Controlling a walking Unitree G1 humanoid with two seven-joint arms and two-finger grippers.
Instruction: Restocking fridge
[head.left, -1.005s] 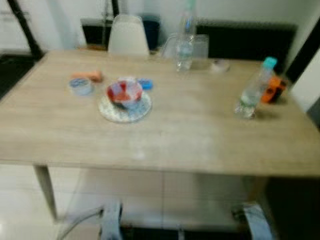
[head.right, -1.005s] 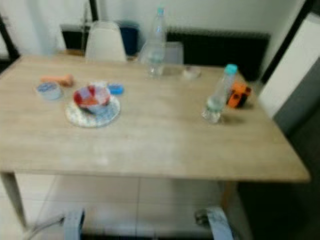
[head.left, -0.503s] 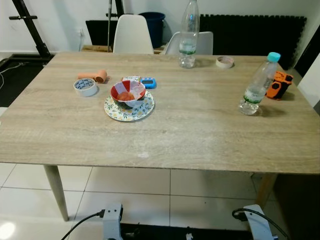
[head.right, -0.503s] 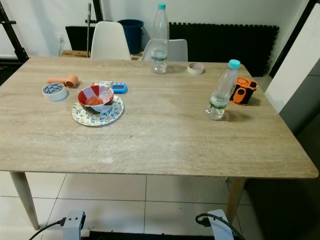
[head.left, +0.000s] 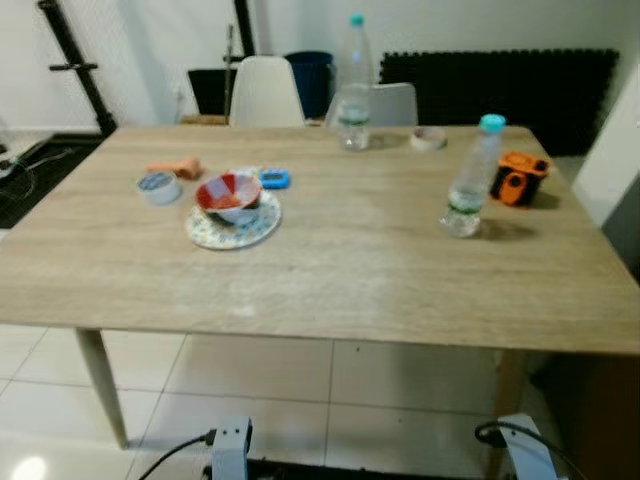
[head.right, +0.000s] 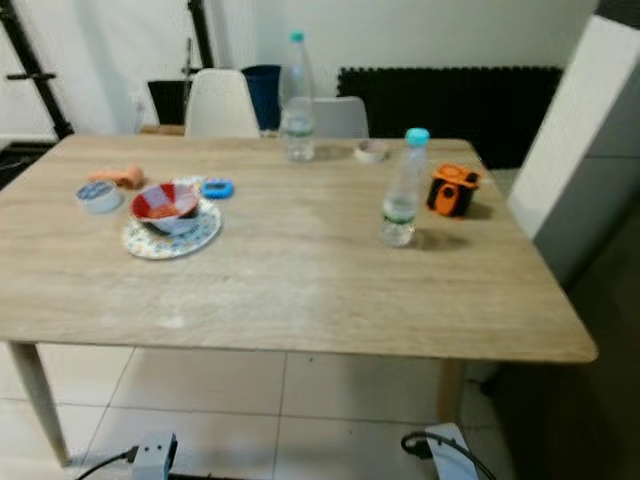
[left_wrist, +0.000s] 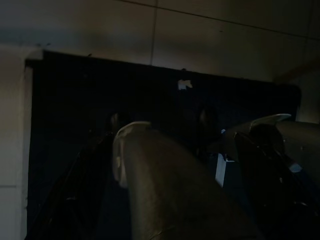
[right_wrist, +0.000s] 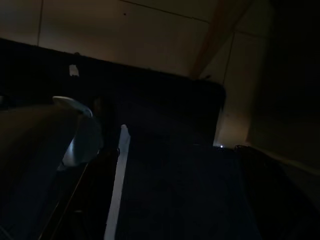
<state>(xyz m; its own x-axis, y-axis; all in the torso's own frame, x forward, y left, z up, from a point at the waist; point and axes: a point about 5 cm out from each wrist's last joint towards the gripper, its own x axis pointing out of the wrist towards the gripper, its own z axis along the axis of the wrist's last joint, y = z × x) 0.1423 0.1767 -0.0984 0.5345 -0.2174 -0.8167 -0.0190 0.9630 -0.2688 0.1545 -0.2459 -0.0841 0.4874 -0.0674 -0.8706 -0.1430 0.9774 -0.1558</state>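
My two silver forearm housings (head.left: 232, 445) and (head.left: 522, 448), light grey and boxy, each trail a black cable (head.left: 180, 452); wrist views show dark rounded casing (left_wrist: 165, 185).

A pale wooden desk (head.left: 330, 270) carries a patterned plate (head.left: 232, 226) with a bowl (head.left: 229, 195) on it, two tape rolls (head.left: 158, 186) (head.left: 429, 139), a blue gadget (head.left: 275, 179), two water bottles (head.left: 468, 178) (head.left: 352, 85) and an orange tool (head.left: 520, 178).

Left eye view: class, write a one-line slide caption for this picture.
Wooden table holding two water bottles, a bowl on a patterned plate, tape rolls and an orange gadget.
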